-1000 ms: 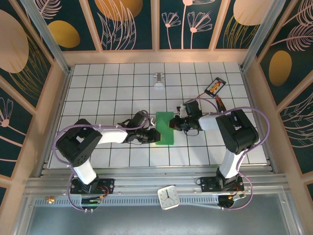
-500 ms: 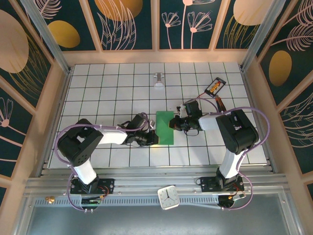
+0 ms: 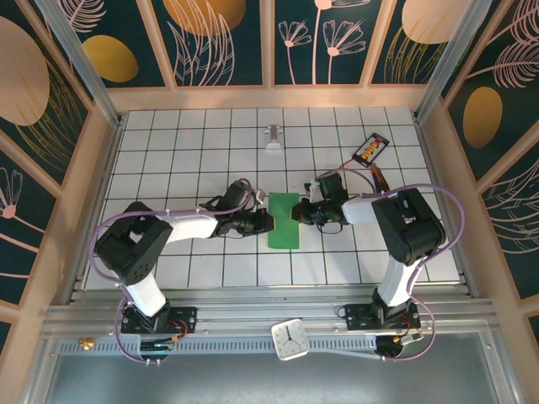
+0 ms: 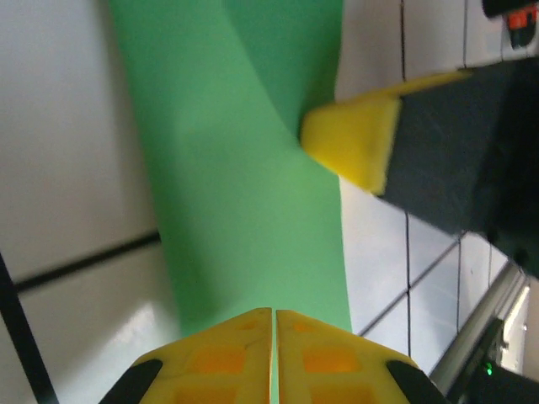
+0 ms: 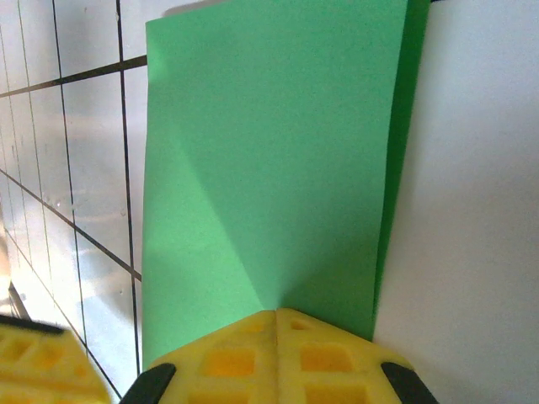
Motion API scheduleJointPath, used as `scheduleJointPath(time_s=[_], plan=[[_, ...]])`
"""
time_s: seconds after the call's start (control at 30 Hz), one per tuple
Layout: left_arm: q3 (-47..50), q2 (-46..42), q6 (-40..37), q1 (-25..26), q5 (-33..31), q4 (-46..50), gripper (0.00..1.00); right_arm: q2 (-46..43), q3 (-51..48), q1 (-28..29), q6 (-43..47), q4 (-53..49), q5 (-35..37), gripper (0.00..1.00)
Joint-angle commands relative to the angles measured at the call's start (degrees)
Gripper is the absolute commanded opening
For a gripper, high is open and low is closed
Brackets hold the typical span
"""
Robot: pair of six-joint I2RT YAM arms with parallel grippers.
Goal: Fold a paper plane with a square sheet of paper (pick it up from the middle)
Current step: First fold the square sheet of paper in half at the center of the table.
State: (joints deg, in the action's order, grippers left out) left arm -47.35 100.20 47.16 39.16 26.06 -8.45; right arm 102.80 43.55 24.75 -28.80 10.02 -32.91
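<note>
The square sheet of paper lies mid-table as a narrow green rectangle, doubled over with a diagonal crease. No paper plane shape is in view. My left gripper sits at the sheet's left edge. Its jaws are together about midway along that edge, with green showing in the thin slit between them. My right gripper meets the opposite edge, shut, its joined tips resting on the paper where the crease ends. One right fingertip shows yellow in the left wrist view.
A black and orange device with cables lies at the back right. A small pale clip-like object sits at the back centre. A white clock rests on the front rail. Wooden frame walls bound the tiled table.
My left gripper slid away from the near edge along the paper's left side and closed its jaws. The sheet's lower left now looks narrower and flatter. The right arm stayed put.
</note>
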Motion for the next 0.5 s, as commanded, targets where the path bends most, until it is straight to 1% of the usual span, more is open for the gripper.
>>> scheduleJointPath(time_s=[0.0,0.13,0.3,0.37,0.47], plan=[[-1.89,3.92,-1.57,-0.14,-0.06,0.15,0.11,3.45,-2.87,-1.20,2.92,-8.30,13.04,0.00],[-1.36,5.36,-3.15,-0.98,-2.39,2.96,0.10,3.42,-2.96,-1.33,2.87,-8.22,13.04,0.00],[0.31,3.22,-5.03,-2.65,-5.93,5.92,0.10,3.54,-2.86,-1.34,2.96,-8.35,13.04,0.00],[0.16,1.24,-4.80,-2.64,-4.45,4.68,0.14,3.39,-2.86,-1.35,3.01,-8.47,13.04,0.00],[-0.10,-1.10,-2.02,-2.57,-0.30,-0.31,0.18,3.31,-2.87,-1.31,2.96,-8.50,13.04,0.00]])
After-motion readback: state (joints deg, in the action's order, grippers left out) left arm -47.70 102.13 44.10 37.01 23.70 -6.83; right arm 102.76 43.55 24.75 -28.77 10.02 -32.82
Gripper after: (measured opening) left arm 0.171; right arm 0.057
